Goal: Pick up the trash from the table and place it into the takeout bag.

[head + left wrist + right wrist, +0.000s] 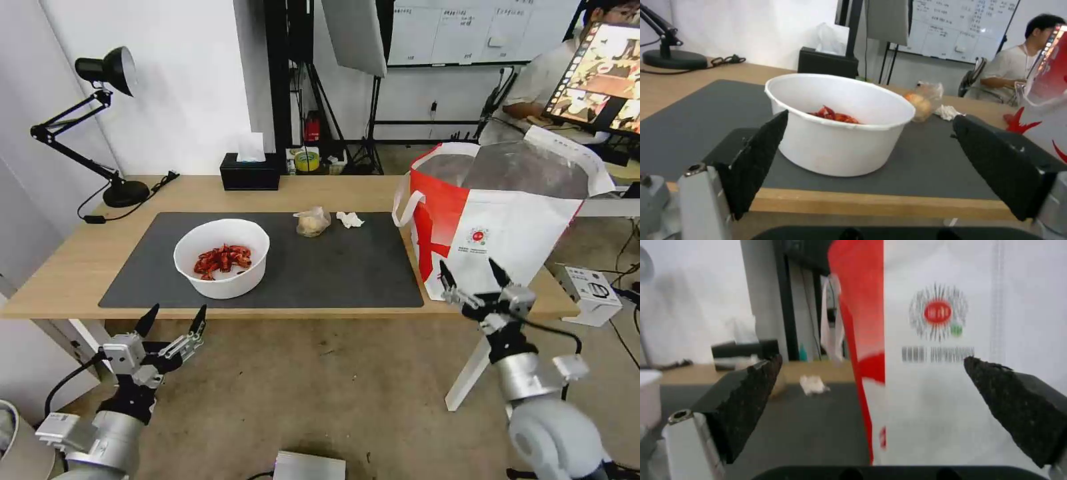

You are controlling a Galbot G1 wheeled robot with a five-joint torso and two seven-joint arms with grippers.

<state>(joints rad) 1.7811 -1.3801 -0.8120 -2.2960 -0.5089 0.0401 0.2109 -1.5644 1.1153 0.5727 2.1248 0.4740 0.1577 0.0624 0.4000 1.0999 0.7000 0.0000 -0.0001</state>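
Note:
A white round bowl of red shells point(222, 257) point(838, 122) sits on the dark grey mat point(333, 267) of the light-wood table point(80, 267). To its right, toward the mat's back, lie a small clear bag with a beige lump point(312, 222) point(925, 100) and a crumpled white tissue point(349, 219) point(812, 384). The takeout bag point(500, 213) point(951, 373) stands open at the table's right end. My left gripper point(172, 318) point(871, 160) hangs open just off the table's front edge, before the bowl. My right gripper point(473, 272) point(871, 403) is open, close in front of the bag's logo side.
A black tissue box point(250, 172) stands at the table's back edge. A black desk lamp point(100, 120) with its cable occupies the back left corner. A white box point(590, 290) sits off the table's right end. A person sits at a monitor point(600, 73) behind the bag.

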